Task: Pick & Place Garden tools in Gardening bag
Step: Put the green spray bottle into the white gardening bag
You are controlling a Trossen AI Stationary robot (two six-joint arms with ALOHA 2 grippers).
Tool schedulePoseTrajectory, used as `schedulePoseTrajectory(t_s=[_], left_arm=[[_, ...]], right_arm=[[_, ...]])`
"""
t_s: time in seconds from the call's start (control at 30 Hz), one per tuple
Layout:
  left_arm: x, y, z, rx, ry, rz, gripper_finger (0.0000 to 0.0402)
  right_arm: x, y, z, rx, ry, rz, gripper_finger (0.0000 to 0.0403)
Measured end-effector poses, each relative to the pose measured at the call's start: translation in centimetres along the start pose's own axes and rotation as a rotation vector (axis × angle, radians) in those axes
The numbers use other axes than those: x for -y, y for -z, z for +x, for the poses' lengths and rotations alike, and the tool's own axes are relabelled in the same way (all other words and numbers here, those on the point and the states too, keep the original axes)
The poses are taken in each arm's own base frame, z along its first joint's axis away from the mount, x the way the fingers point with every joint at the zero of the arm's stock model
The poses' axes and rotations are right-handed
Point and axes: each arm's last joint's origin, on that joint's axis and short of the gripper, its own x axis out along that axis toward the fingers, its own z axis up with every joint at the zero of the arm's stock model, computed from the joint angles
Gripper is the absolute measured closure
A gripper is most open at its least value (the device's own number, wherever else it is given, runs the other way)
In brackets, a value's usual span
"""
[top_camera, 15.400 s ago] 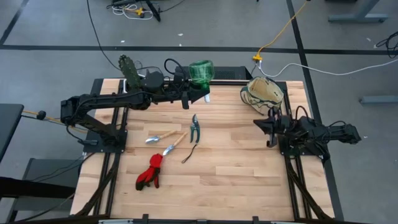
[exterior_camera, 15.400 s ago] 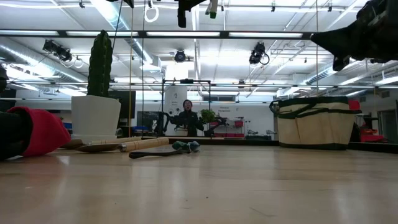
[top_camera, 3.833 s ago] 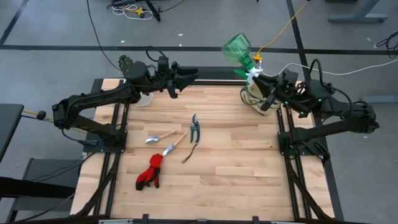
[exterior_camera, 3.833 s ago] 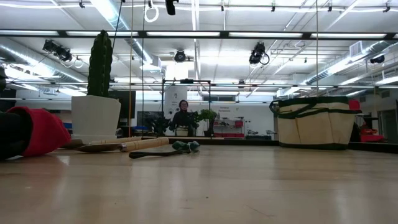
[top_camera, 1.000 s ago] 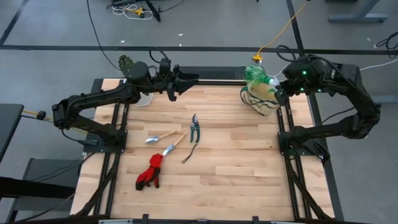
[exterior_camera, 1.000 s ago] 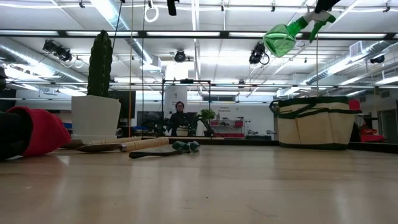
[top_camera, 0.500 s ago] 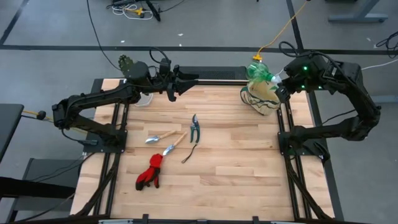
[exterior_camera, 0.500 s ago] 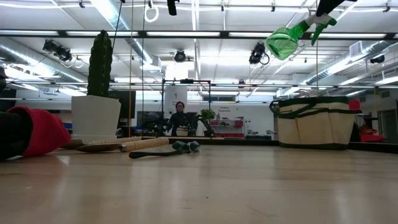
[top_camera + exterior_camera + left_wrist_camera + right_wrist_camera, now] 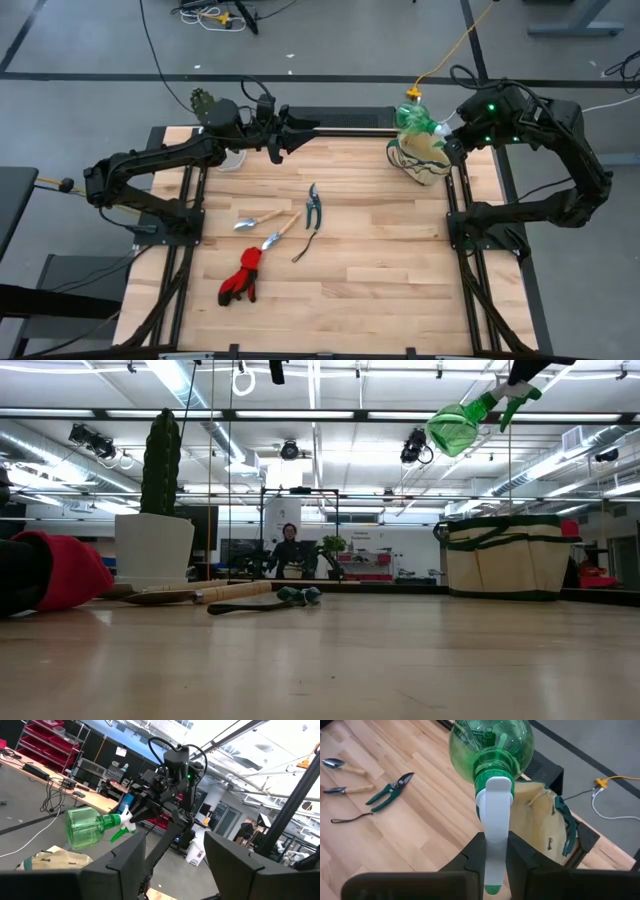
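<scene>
The green sprayer (image 9: pixel 413 119) hangs in the air over the far rim of the beige gardening bag (image 9: pixel 426 160), with my right gripper (image 9: pixel 497 851) shut on it. The bag stands on its base at the table's far right. My left gripper (image 9: pixel 300 127) is raised near the far edge, open, with nothing between its fingers. On the table's middle lie pruning shears (image 9: pixel 314 205), two wooden-handled trowels (image 9: pixel 258 219), a dark cord (image 9: pixel 305 247) and red gloves (image 9: pixel 240 278). My right gripper pinches the sprayer's white head (image 9: pixel 497 820) between its two fingers (image 9: pixel 476 854), just behind the green neck. The fingers slant down from the table's right side and lie along the sprayer. The sprayer is lifted clear, tilted, its round bottle (image 9: pixel 452 426) lower than its head.
A white pot with a tall cactus (image 9: pixel 156 510) stands at the table's far left, beside my left arm. The light wood around the tools and along the near edge (image 9: pixel 400 290) is bare.
My right gripper has swung a little toward the table's far edge with the sprayer, which stays tilted and clear above the bag.
</scene>
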Motion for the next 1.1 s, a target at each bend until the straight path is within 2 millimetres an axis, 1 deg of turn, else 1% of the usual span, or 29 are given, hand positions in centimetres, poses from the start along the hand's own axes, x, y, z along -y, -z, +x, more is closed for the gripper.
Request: schedulePoseTrajectory(t_s=[0.2, 0.3, 0.4, 0.57, 0.73, 0.93, 1.1], left_arm=[[0.0, 0.0, 0.0, 0.0, 0.0, 0.001, 0.0193], [0.0, 0.0, 0.0, 0.0, 0.0, 0.001, 0.0193], [0.0, 0.0, 0.0, 0.0, 0.0, 0.001, 0.0193], [0.0, 0.0, 0.0, -0.001, 0.0, 0.001, 0.0193], [0.0, 0.0, 0.0, -0.001, 0.0, 0.001, 0.0193], [0.0, 0.0, 0.0, 0.0, 0.0, 0.001, 0.0193], [0.0, 0.0, 0.0, -0.001, 0.0, 0.001, 0.0193]], right_arm=[[0.3, -0.3, 0.0, 0.038, 0.082, 0.016, 0.0351], [0.3, -0.3, -0.2, 0.056, 0.08, 0.019, 0.0351], [0.2, -0.2, -0.3, 0.055, 0.048, 0.03, 0.0351], [0.0, 0.0, -0.4, 0.031, -0.061, 0.028, 0.0351], [-0.1, 0.5, -1.0, 0.04, -0.154, 0.003, 0.0351], [0.3, 1.6, -2.7, 0.118, -0.169, 0.032, 0.0351], [0.7, 2.4, -3.2, 0.11, -0.115, 0.087, 0.0351]])
